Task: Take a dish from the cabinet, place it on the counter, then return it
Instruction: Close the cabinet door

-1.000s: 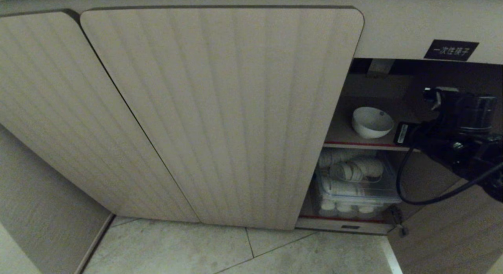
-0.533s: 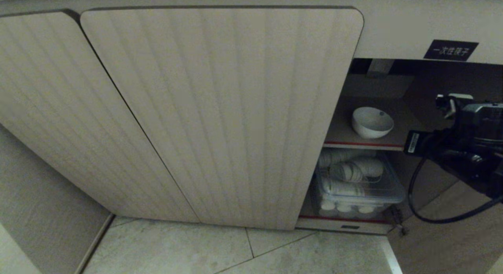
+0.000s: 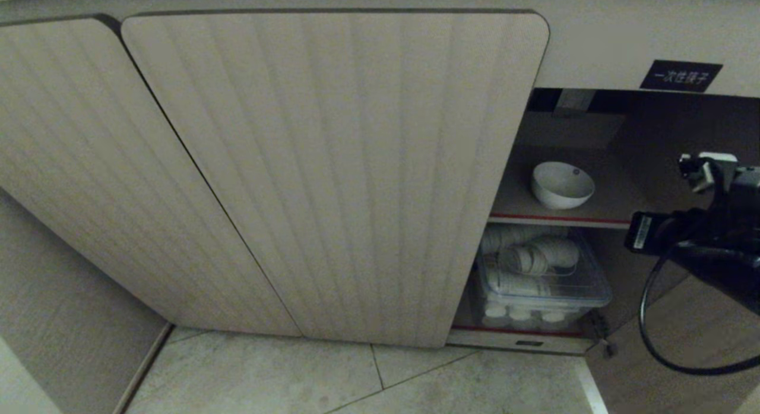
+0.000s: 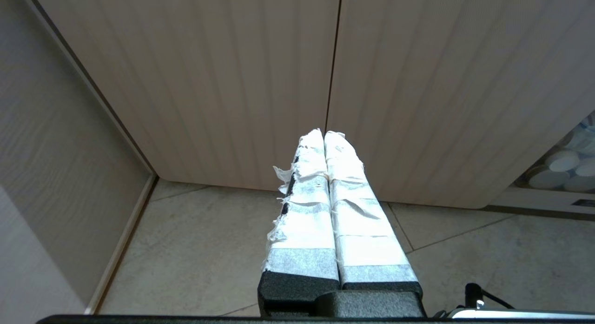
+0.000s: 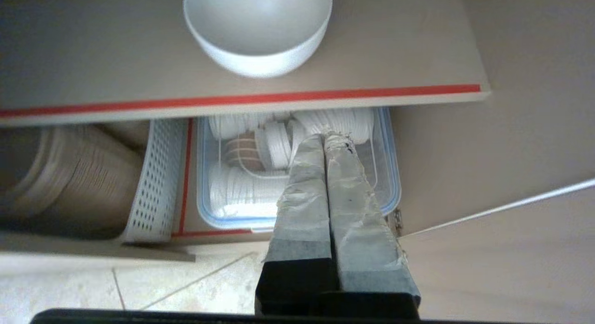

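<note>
Dish (image 3: 562,184) sits upright on the cabinet's (image 3: 332,176) upper shelf (image 3: 611,207), near the red-taped front edge and well left of the open door (image 3: 683,343).

You have the closed door's right edge crowding the opening on one side and the swung-open door on the other, so a wide swing could catch the right arm's dangling cable (image 3: 659,337) on either.

Below the shelf, a clear lidded bin (image 5: 297,175) of white stacked ware fills the lower bay; dipping too low would likely knock it.

Your right gripper (image 5: 325,142) is outside the opening, jaws clenched on nothing, about level with the shelf edge. Reaching in like that would push the dish back instead of taking it.

Your left gripper (image 4: 324,137) is parked by the closed doors, jaws clenched, empty.
</note>
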`<state>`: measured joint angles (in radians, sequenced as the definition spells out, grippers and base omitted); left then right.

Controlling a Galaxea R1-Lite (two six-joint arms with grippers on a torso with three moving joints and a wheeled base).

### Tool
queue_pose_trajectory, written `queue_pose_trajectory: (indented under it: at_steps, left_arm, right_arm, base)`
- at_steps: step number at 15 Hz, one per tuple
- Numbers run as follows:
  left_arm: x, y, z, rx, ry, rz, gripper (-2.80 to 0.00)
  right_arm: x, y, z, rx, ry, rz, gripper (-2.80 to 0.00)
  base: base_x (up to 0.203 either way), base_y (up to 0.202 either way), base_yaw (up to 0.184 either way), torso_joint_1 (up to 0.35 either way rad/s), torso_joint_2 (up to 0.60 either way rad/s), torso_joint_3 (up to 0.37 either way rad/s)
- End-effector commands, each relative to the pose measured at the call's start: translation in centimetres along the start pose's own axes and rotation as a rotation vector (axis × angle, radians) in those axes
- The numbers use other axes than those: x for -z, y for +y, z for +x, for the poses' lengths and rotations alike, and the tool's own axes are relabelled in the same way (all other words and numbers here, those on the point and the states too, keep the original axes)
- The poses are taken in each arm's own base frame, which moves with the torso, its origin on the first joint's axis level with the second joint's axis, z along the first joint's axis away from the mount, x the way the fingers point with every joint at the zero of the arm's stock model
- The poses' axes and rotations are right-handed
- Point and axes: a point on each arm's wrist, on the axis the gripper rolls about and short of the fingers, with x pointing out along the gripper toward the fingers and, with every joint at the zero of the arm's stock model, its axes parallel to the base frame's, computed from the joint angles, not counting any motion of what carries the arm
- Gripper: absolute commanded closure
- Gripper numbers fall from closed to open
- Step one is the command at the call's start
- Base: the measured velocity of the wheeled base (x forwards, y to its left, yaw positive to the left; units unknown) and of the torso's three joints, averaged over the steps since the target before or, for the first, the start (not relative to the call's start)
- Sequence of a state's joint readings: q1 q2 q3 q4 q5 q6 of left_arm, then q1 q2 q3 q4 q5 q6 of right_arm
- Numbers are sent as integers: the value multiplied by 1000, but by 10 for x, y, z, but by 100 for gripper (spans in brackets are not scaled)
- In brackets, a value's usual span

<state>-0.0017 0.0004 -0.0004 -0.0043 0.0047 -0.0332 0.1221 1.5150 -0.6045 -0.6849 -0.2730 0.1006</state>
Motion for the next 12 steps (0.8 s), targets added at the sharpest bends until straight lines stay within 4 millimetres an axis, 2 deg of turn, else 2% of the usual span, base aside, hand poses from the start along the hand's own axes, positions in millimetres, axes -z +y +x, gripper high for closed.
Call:
queue_pose_trajectory:
  at_steps: [1,6,12]
  left_arm:
    - [0,0,0,0,-2,-1,0]
    - [0,0,0,0,0,-1,0]
    - [0,0,0,0,0,-1,0]
  right_arm:
    - [4,-5,-17,-7,-9,-25,0]
    - [31,-13,-36,-13,61,-79,0]
    - [47,-17,-45,-9,109,-90,0]
  base:
    - [0,0,0,0,0,0]
    - [0,0,0,0,0,0]
    - [0,0,0,0,0,0]
